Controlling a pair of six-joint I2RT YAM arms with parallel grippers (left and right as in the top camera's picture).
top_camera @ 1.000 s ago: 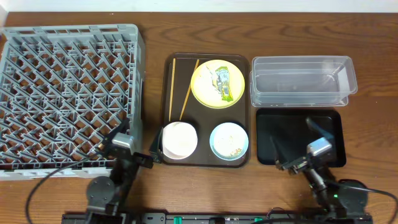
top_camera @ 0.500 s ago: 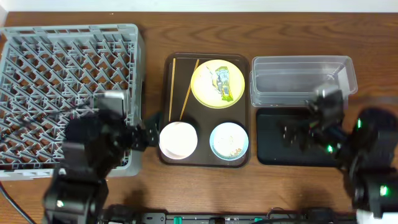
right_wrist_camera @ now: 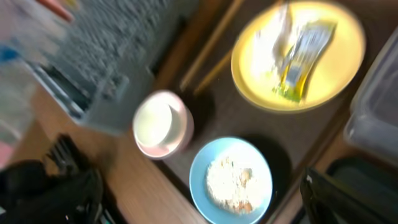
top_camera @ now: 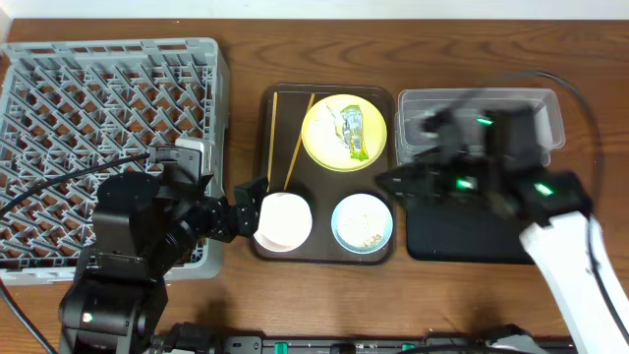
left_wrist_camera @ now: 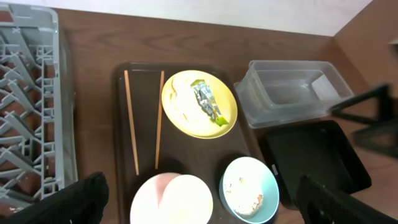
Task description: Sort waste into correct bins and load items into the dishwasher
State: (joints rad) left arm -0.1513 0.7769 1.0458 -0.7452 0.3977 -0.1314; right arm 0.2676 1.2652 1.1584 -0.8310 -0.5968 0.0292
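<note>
Your left gripper (top_camera: 248,209) stands with its jaws spread wide and nothing between them, at the left edge of the brown serving tray (top_camera: 319,185), just beside the smooth round white bowl (top_camera: 285,218). Your right gripper (top_camera: 398,182) is a blur from above, but its wrist view shows a dark finger (right_wrist_camera: 348,202) at the frame's edge, jaws wide and empty. The grey plastic dish rack (top_camera: 118,47), a diamond lattice, fills the left of the frame. On the tray, a glossy yellow plate (top_camera: 319,138) carries crumpled white tissue (top_camera: 344,120) and a yellow-green wrapper (top_camera: 358,143). Two thin wooden chopsticks (top_camera: 272,138) lie lengthwise left of it. The light-blue bowl (top_camera: 344,211), lower centre, holds beige crumbs (top_camera: 370,236). From above, your right arm covers part of the clear tub (left_wrist_camera: 292,90) and the flat black tray (top_camera: 462,236); the left wrist view shows the tub whole. The right wrist view is smeared, though the bowls and plate read clearly
</note>
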